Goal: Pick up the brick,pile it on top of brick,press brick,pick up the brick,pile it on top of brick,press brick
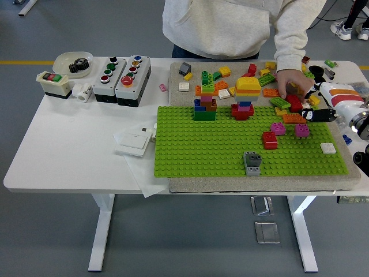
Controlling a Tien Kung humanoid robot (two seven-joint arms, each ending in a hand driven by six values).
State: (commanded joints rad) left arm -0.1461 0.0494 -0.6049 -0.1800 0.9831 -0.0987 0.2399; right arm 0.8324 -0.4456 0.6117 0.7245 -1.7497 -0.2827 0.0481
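A green baseplate (219,150) lies on a beige mat. On its right part stand two pink bricks (302,130) (278,128), a red brick (269,140), a grey brick (252,163) and a white tile (327,148). Two multicoloured stacks rise at its far edge, one with a yellow top (247,86), one with a green top (205,98). My right hand (314,115) hovers just up and right of the right pink brick, its fingers relaxed and holding nothing. A person's hand (293,85) is among the loose bricks (271,81) behind the plate. My left arm is out of view.
Two button boxes (122,72), a small switch box (54,83) and a bowl with a black gear (73,62) stand at the far left. A white switch plate (134,140) on paper lies left of the baseplate. More loose parts sit at the far right corner (323,72).
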